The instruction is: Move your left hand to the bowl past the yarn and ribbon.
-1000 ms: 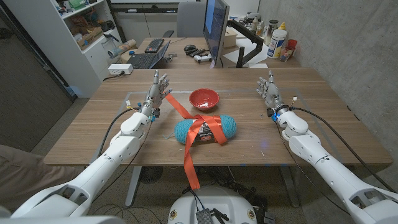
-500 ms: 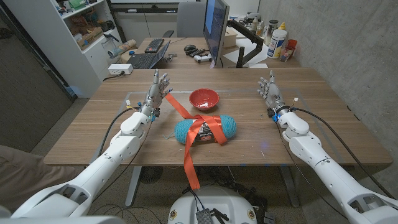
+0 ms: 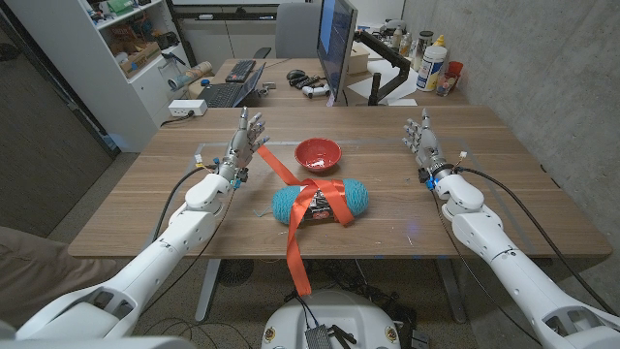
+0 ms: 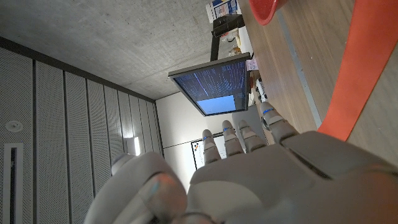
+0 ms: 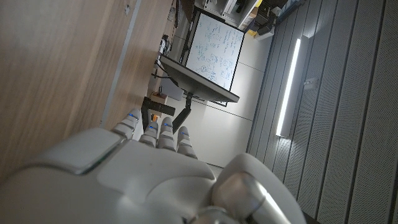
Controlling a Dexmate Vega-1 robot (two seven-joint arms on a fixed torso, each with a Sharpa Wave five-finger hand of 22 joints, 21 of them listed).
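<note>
A red bowl [image 3: 318, 153] stands at the table's middle, toward the far side; its rim [image 4: 267, 9] also shows in the left wrist view. In front of it lies a teal yarn skein [image 3: 320, 203] wrapped by an orange ribbon [image 3: 296, 237] that runs from near my left hand across the skein and over the table's front edge; the ribbon [image 4: 353, 68] shows close to my left hand. My left hand [image 3: 243, 142] is raised left of the bowl, fingers apart, holding nothing. My right hand [image 3: 419, 139] stands at the far right, fingers apart, holding nothing.
Behind the table stands a desk with a monitor [image 3: 336, 44], keyboard [image 3: 227, 94], bottles [image 3: 433, 62] and a black arm mount [image 3: 383, 76]. A white shelf unit [image 3: 121, 53] stands at the back left. The concrete wall runs along the right.
</note>
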